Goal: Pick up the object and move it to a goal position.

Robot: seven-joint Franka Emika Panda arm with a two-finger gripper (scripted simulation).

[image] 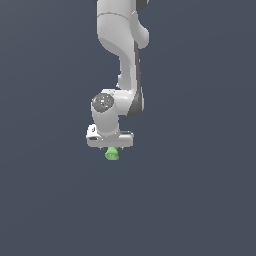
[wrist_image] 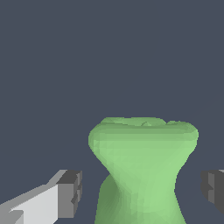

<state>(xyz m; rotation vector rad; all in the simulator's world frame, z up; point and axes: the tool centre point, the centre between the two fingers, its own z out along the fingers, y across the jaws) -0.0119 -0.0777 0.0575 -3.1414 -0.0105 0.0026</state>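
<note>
Green and matte, the object sits between the pads of the tool, which is spread, with a gap on each side. In the exterior view the object shows just under the tool's bar. Close evenly on the pinched waist, centred, before lifting, so it won't twist out.

Flat, even, dim rendered light; no cast shadows or glare; both views sharp, soft shading on the small matte green lumpy solid.
</note>
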